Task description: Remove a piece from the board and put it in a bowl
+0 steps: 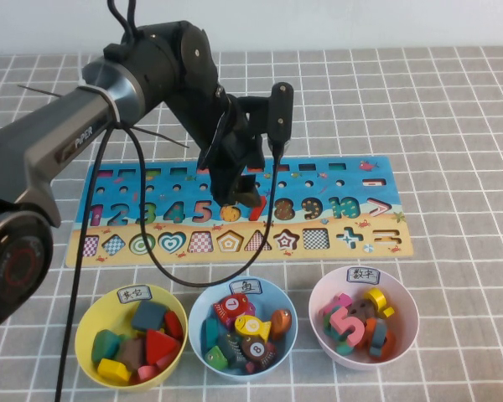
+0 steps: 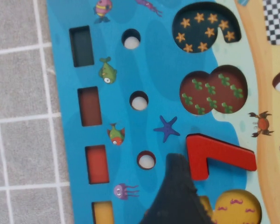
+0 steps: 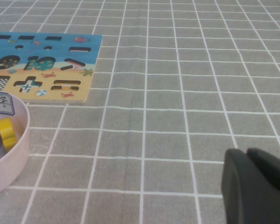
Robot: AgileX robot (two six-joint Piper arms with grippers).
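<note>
The red 7 [image 1: 256, 208] lies on the board [image 1: 344, 180] between the empty 6 and 8 recesses; it also shows in the left wrist view [image 2: 214, 156]. My left gripper [image 1: 239, 197] hangs low over the board at the 7, open. One dark finger [image 2: 175, 191] sits right beside the 7's top bar; the other finger is out of that view. The pale pink bowl [image 1: 313, 314] with a white label stands in front of the board at the right and holds several number pieces. My right gripper [image 3: 249, 161] is shut and empty over bare table, right of the pink bowl [image 3: 18, 140].
A yellow bowl [image 1: 82, 331] of shape pieces and a light blue bowl [image 1: 195, 322] of fish pieces stand in front of the board. The left arm's cable [image 1: 151, 251] loops over the board's front edge. A grey checked cloth [image 1: 453, 126] covers the table.
</note>
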